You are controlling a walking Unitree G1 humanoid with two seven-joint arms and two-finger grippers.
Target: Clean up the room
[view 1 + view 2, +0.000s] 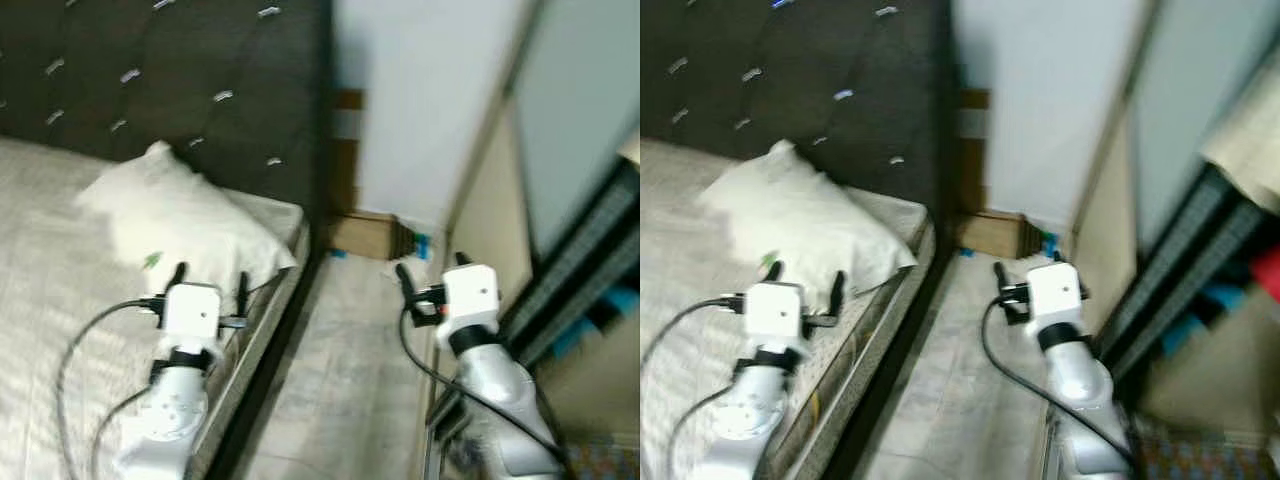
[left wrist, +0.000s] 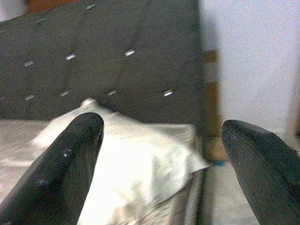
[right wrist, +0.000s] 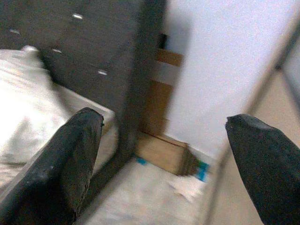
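Plump white pillow (image 1: 180, 220) against tufted dark headboard (image 1: 170, 80).

Headboard (image 1: 200, 90): dark tufted matt upholstery, shiny studs. Pillow (image 1: 185, 215): white creased cloth. Box (image 1: 365, 235): brown cardboard. Floor (image 1: 340, 370): pale, smooth.

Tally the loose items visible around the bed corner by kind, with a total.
Pillows: 1, the white pillow on the bed.
Cardboard boxes: 1, the brown box on the floor against the wall.
Small blue items: 2, one beside the box and one in front of it; what they are is too blurred to tell.
Total: 4
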